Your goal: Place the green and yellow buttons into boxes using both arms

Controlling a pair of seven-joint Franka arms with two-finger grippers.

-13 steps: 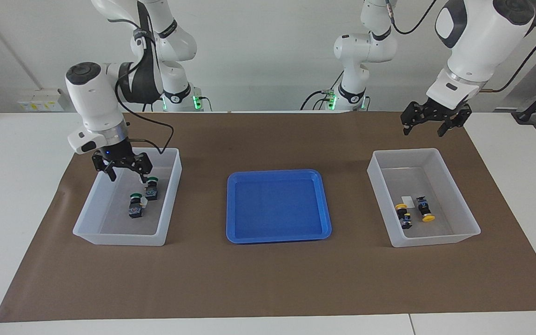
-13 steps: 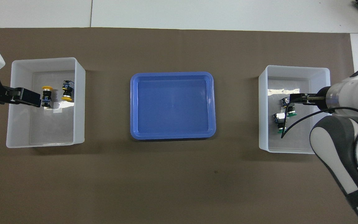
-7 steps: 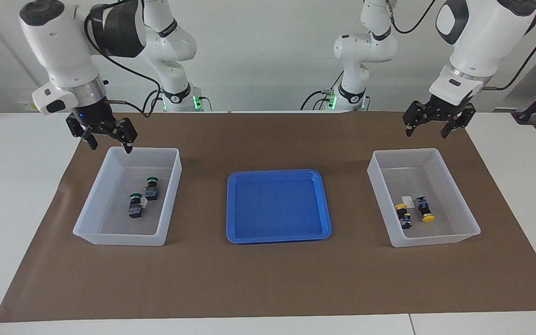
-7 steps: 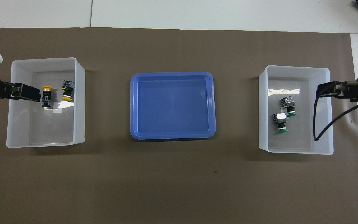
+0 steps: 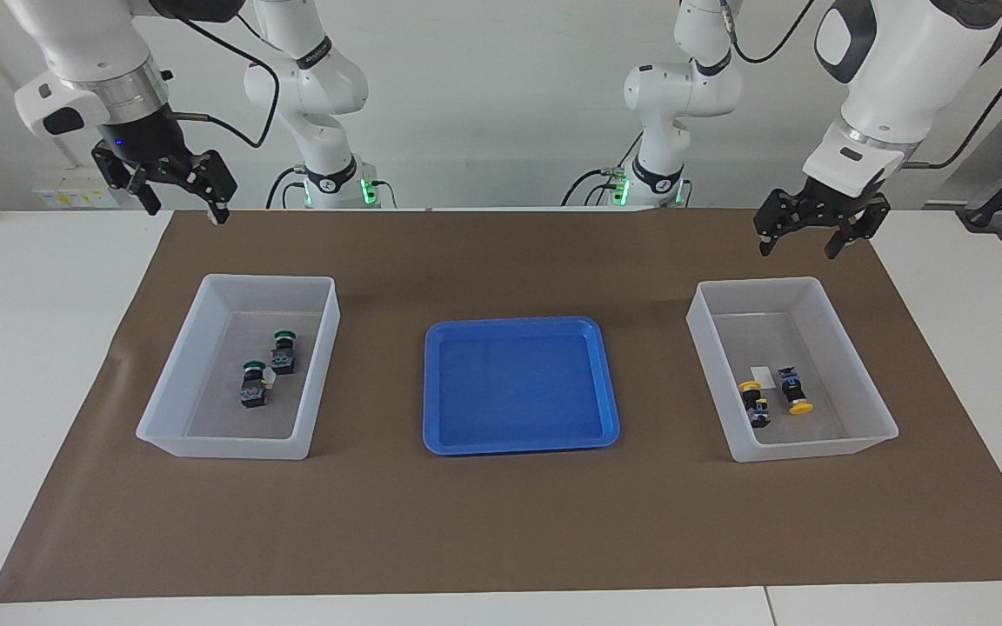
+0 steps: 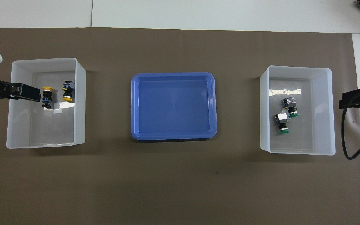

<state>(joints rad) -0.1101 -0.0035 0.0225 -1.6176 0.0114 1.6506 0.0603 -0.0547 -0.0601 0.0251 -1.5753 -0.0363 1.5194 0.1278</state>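
Two green buttons lie inside the translucent box at the right arm's end, seen from overhead as green buttons in the box. Two yellow buttons lie in the other box at the left arm's end, the same yellow buttons in the box overhead. My right gripper hangs open and empty, high over the mat's edge beside its box. My left gripper hangs open and empty over the outer wall of its box.
A shallow blue tray sits on the brown mat between the two boxes, with nothing in it. White tabletop borders the mat at both ends.
My right gripper has risen out of the box with the green buttons and swung up and outward toward the table's end. The left gripper has hardly moved. The buttons lie as before.
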